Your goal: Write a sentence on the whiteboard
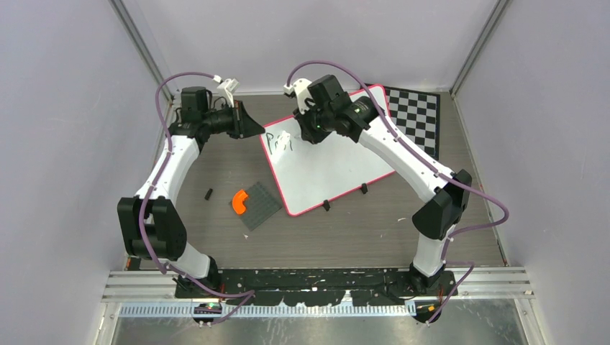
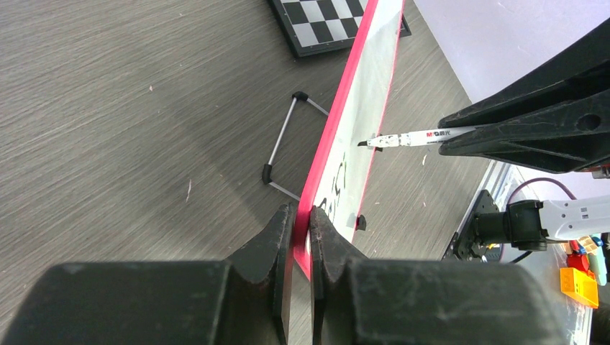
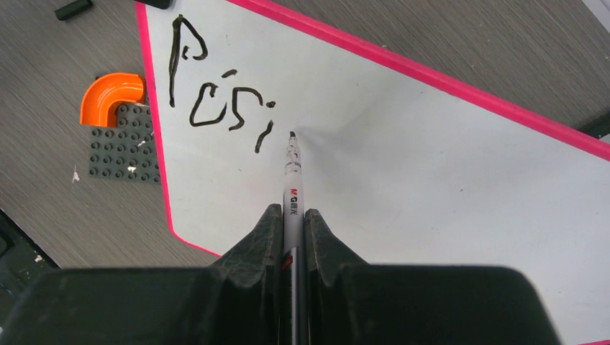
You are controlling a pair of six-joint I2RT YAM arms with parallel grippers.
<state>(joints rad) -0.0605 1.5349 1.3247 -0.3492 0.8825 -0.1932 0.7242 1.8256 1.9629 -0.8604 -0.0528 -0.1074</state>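
Whiteboard (image 1: 324,172) lies mid-worktop (image 1: 216,237). Chessboard (image 1: 413,115) at its 2 o'clock, grey studded plate (image 1: 259,207) at its 7 o'clock. Left fingers (image 2: 277,237) clamped on the board's pink rim, at the 10 o'clock corner. Right fingers (image 3: 262,230) clamped on a marker (image 3: 293,190). In the wrist view its tip points to 12 o'clock over the white face; contact cannot be told. Sentence (image 3: 216,93) reads "Posi", at 10 o'clock of the tip.

Tabletop (image 1: 345,237) lies open near the whiteboard (image 1: 331,169); studded plate (image 1: 262,208) and orange elbow (image 1: 239,202) block its left, chessboard (image 1: 416,115) far right.
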